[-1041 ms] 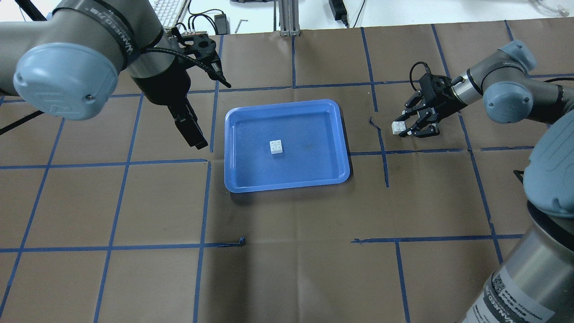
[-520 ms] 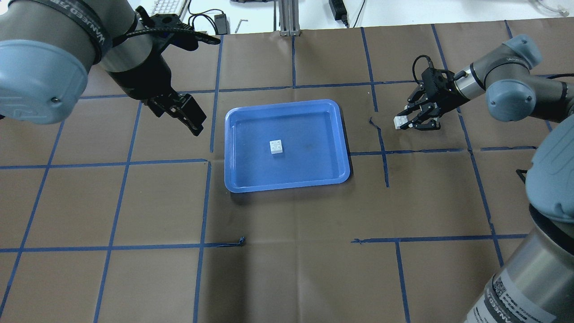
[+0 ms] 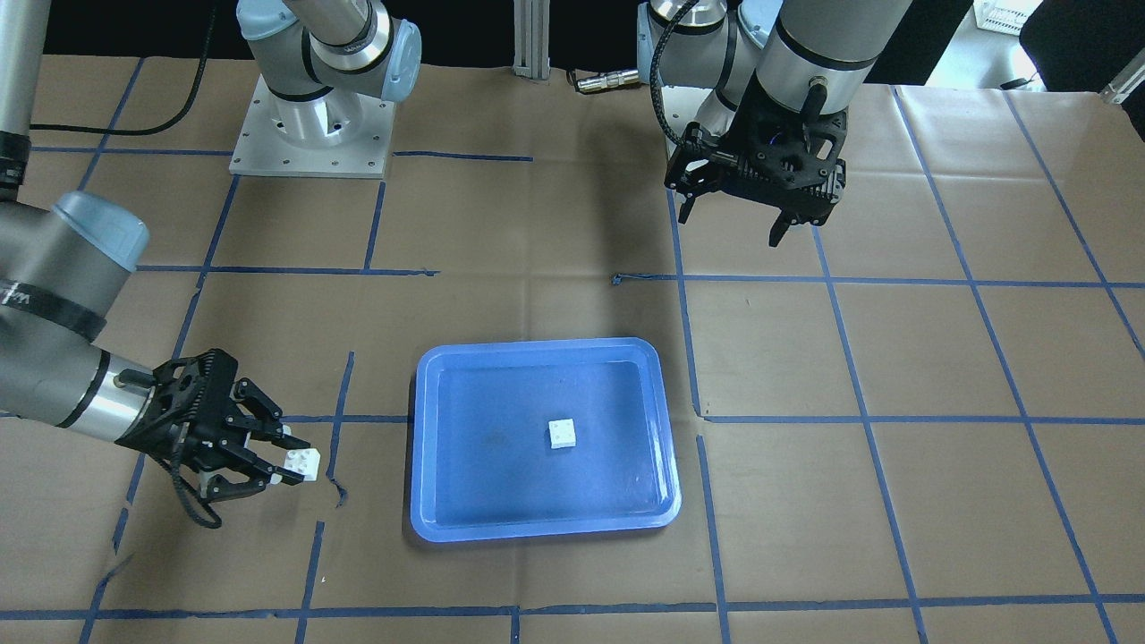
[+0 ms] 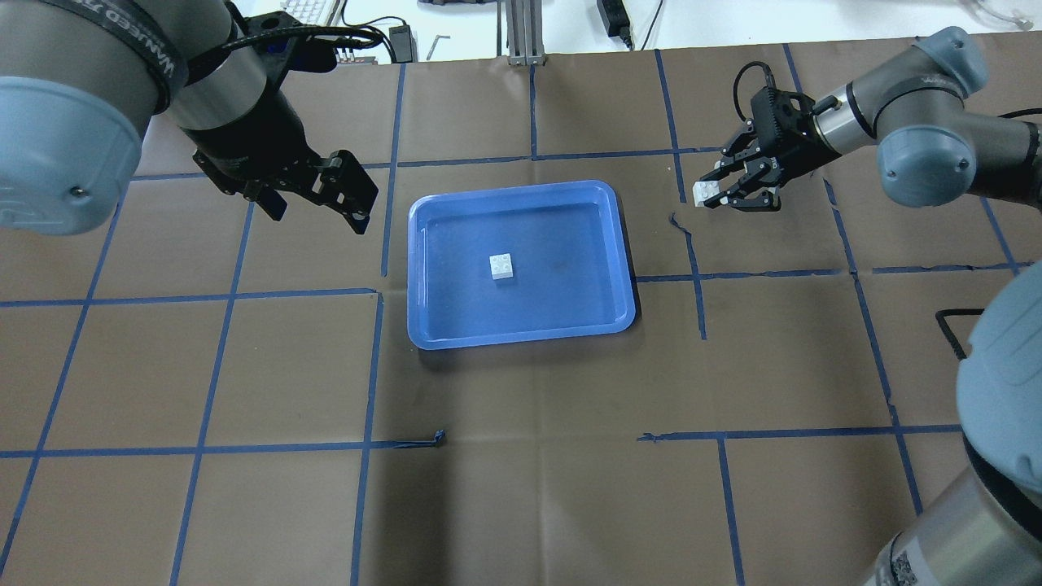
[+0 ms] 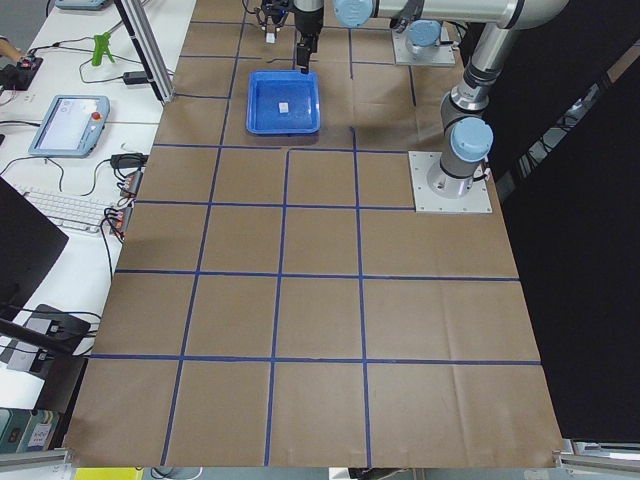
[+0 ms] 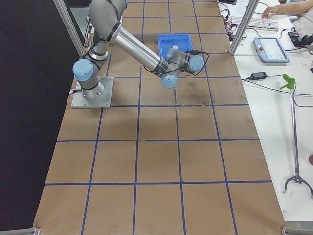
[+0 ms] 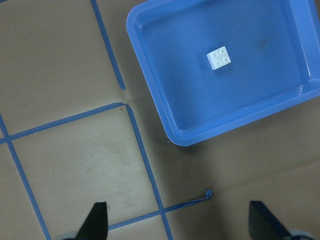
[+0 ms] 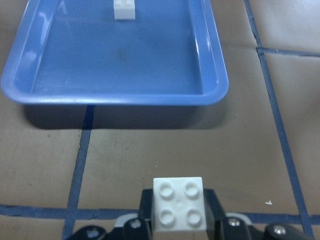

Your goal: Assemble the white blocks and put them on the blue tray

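The blue tray (image 4: 456, 244) lies mid-table, also in the front view (image 3: 501, 429). One white block (image 4: 501, 267) sits studs up on its floor. My right gripper (image 4: 707, 195) is shut on the second white block (image 4: 702, 193), held above the table right of the tray. The right wrist view shows that block (image 8: 179, 202) between the jaws, with the tray (image 8: 125, 65) ahead. My left gripper (image 4: 313, 203) is open and empty, above the table left of the tray. Its wrist view shows the tray (image 7: 260, 85) and the block (image 7: 219, 58).
The table is covered in brown paper with a grid of blue tape. An aluminium post (image 4: 521, 49), cables and a keyboard (image 4: 305, 16) lie beyond the far edge. The right arm's base plate (image 3: 309, 134) is bolted at the robot's side.
My right gripper has carried its white block toward the far edge and closer to the tray. My left arm has swung and turned its gripper, which now hangs further back.
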### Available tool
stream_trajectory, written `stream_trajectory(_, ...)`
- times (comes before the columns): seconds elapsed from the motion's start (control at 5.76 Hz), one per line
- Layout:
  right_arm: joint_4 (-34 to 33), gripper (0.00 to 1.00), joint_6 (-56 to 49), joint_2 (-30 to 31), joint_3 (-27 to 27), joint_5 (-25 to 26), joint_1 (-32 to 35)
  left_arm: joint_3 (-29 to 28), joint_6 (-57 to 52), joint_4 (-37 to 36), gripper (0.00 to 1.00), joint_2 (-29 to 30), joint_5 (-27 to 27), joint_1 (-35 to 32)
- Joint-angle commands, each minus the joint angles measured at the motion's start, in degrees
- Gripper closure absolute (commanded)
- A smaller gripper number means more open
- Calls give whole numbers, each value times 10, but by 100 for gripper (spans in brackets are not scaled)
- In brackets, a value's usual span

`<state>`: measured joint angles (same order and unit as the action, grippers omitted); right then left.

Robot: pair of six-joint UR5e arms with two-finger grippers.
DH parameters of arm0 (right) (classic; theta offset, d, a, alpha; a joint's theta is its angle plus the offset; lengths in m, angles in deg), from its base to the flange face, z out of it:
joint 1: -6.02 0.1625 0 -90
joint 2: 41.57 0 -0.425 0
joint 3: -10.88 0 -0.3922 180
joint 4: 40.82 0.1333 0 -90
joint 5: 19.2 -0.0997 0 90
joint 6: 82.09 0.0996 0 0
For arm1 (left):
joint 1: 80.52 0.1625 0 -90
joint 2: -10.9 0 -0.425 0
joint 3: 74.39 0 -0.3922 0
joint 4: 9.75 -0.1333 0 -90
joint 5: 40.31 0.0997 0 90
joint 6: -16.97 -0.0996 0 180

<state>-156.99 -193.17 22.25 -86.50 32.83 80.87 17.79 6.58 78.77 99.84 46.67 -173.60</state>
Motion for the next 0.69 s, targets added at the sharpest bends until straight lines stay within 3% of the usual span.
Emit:
stream_trajectory(0.0, -9, 75, 83, 11, -3, -33, 75, 0, 24, 1, 2, -3, 2, -2)
stream_trajectory(0.17, -58, 76, 131, 8, -4, -40, 112, 0, 43, 2, 3, -3, 2, -3)
stream_trajectory(0.52, -200, 75, 200, -10, -58, -46, 168, -1, 132, 2, 5, -17, 3, -3)
